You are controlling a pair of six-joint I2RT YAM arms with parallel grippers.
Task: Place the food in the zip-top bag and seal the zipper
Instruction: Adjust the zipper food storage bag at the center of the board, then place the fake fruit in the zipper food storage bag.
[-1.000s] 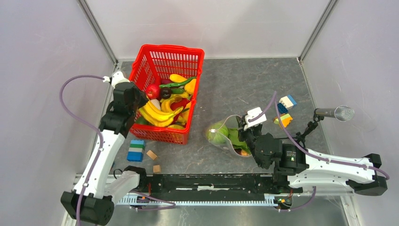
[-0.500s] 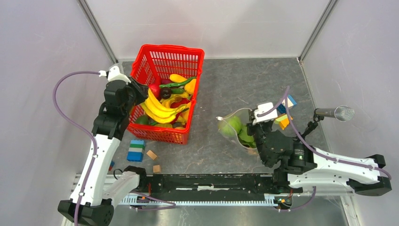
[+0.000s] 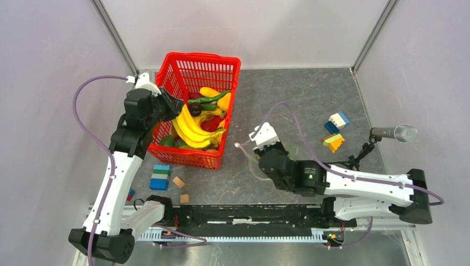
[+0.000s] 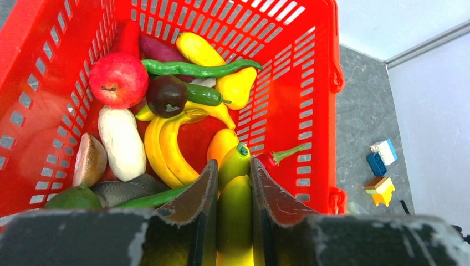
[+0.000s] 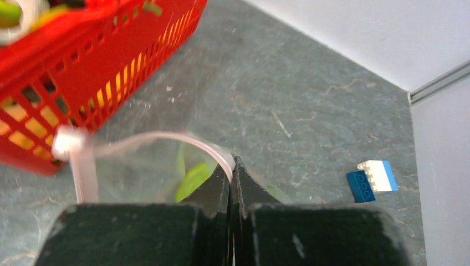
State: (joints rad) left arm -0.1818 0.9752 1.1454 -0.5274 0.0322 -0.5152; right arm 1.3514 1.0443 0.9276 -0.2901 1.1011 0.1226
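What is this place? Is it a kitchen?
Probably a robot test booth, not a kitchen. Plain walls box in a grey table, the left arm and right arm are bolted at its edge, and the food in the red basket looks like toys.

Right claw (image 5: 231, 169) dragged the zip-top bag (image 5: 144, 160) leftward; left claw (image 4: 233, 183) raised the bananas (image 3: 194, 130)

Grey stone-look table (image 3: 288, 94) with a red mesh basket (image 3: 188, 158) sitting back left, a blue-green block stack (image 3: 160, 177) and two tan cubes (image 3: 178, 182) just in front of it — more coloured blocks (image 3: 334, 142) over on the right.
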